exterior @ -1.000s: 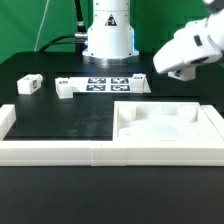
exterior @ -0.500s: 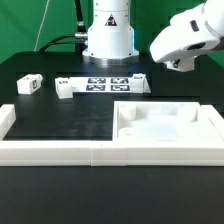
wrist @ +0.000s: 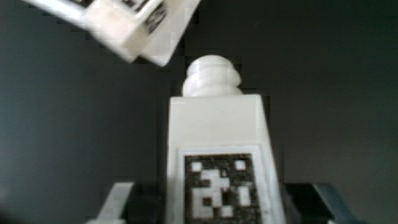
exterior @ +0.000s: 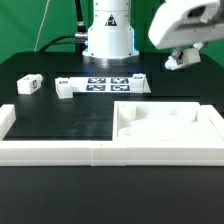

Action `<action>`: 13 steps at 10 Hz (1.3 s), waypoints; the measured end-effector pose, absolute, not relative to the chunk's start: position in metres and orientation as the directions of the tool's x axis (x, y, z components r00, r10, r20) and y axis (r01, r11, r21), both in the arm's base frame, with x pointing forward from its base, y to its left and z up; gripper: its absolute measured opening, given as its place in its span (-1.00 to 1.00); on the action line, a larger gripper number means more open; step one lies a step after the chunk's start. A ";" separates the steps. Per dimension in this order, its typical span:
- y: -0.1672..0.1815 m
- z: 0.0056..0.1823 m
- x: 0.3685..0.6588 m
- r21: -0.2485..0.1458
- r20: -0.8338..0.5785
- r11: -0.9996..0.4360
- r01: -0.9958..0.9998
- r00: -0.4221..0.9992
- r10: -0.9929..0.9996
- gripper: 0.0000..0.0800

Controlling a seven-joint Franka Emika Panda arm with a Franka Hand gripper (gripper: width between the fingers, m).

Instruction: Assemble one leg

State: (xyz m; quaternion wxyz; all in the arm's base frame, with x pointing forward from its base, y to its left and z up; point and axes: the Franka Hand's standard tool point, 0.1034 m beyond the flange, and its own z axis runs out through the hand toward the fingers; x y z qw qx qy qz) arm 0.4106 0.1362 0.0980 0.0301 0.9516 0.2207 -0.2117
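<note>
1. Task status: treat the pick-up as complete. The leg (wrist: 217, 150) is off the table (exterior: 60, 115) and carried by the gripper (exterior: 181, 58). It is raised at the exterior view's upper right, well apart from every other part.

2. Location of the leg: in the wrist view the leg lies lengthwise between the fingers (wrist: 121, 200). Its marker tag faces the camera, and its rounded stud end points away from the gripper over bare black table. In the exterior view only a small white piece shows under the hand, too small to read in detail.

3. Remaining work: judge the fitting step as not yet done. The large white panel (exterior: 165, 125) lies flat at the exterior view's right, near the front. As far as that view shows, no leg stands in it. You can expect to carry the leg to a recessed corner, line up the stud end and seat it there.

4. End effector state: the jaws are clamped on the leg, one finger against each side, level with the tag. No gap is visible between finger and leg on either side. The gripper touches nothing else.

5. Other parts: the outer small piece (exterior: 28, 84) and the inner small piece (exterior: 66, 88) rest on the table at the exterior view's left. The inner one is just beside the marker board (exterior: 110, 83). The border rail (exterior: 50, 150) runs along the front. The gripper is clear of all of them.
</note>
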 end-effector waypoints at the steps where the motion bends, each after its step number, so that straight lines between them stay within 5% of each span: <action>1: 0.131 0.103 0.413 -0.019 -0.326 -0.905 0.426 0.852 0.408 -0.27; 5: 0.131 0.101 0.423 0.005 0.062 -0.892 0.451 0.890 0.451 -0.27; 7: 0.106 0.115 0.452 0.033 0.231 -0.882 0.471 0.855 0.465 -0.27; 13: 0.093 0.118 0.472 0.030 0.283 -0.902 0.430 0.862 0.421 -0.27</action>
